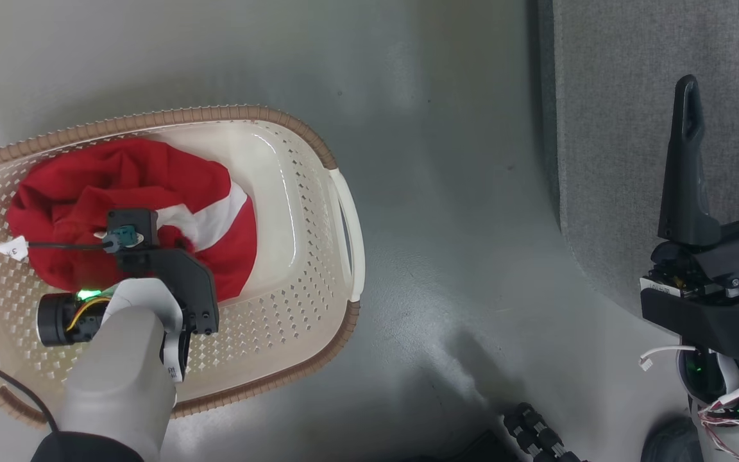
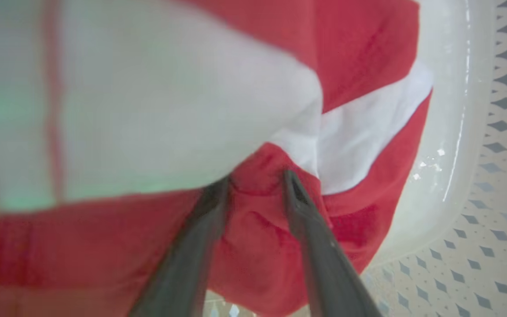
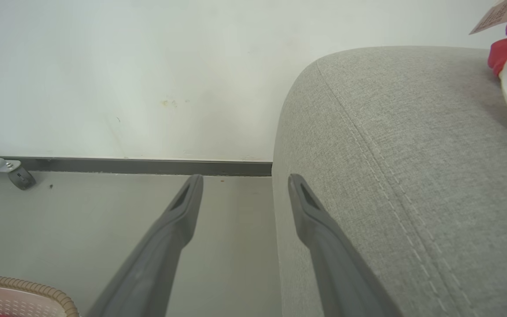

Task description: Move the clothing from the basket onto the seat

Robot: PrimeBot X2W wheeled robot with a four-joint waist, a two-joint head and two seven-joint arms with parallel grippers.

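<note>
Your left end effector [image 2: 257, 177] sits half-closed round a fold of clothing [image 2: 258, 246] in the basket [image 1: 247, 114]; can't tell if it's gripping. Thin pinch could slip mid-lift. Your right end effector [image 3: 244, 178] hangs open.

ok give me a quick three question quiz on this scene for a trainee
1. True or false: the basket is empty.
2. The right gripper is: A) open, holding nothing; B) shut on cloth; C) shut on a handle.
3. What lies between the fingers of the left gripper?

Key: 1. False, red clothing lies in it. 2. A. 3. A fold of the red clothing.
</note>
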